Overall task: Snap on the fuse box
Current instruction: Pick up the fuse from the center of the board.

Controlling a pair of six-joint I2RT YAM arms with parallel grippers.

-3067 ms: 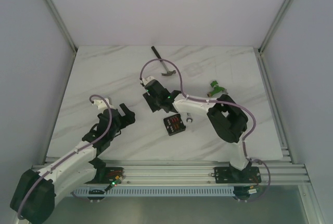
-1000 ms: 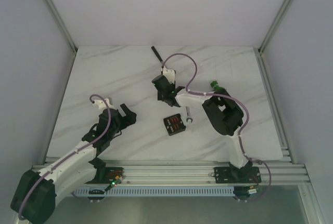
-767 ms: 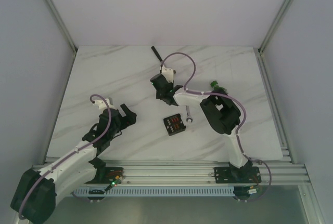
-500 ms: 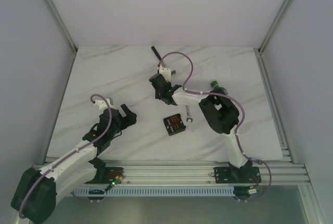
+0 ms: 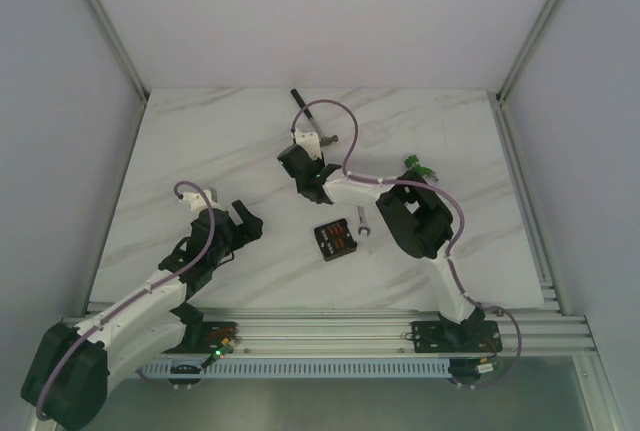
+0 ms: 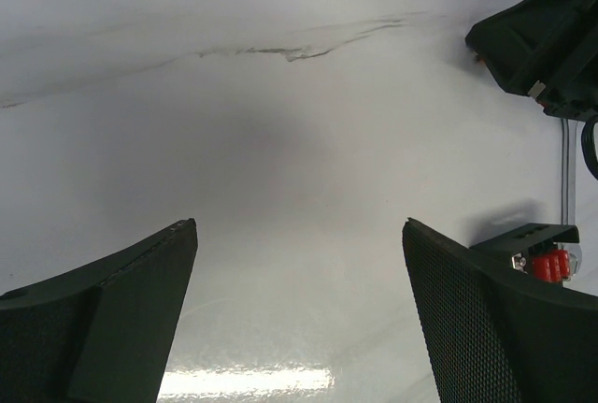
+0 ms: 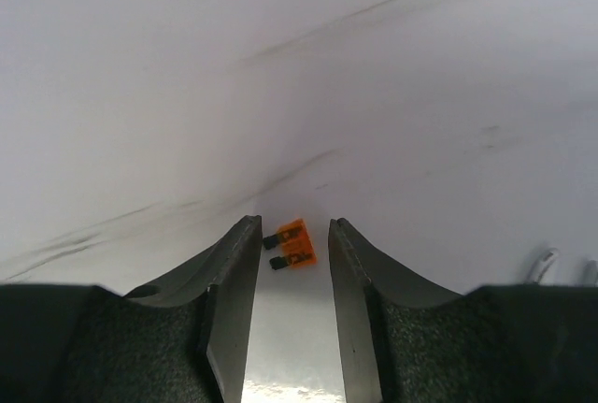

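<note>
– Right gripper [image 5: 298, 163] has swung forward, away from the fuse box [image 5: 335, 239]; the left arm hasn't shifted.

– What is it over?

– A loose orange fuse [image 7: 292, 243], flat on the marble table [image 5: 200, 141] between half-open fingers with a gap on each side. Nothing is gripped.

– How should it pick the fuse up?

– I'd centre it, descend square and pinch the plastic body, not the blades.

– And the left gripper [image 6: 299, 225]?

– Spread wide, empty, hovering. The box sits mid-table between the arms, beside a small metal tool [image 5: 362, 223].

– What's unclear?

– From above, the gripper hides the fuse. I cannot tell whether the fingertips touch the marble. The left wrist view shows only a corner of the box.
</note>
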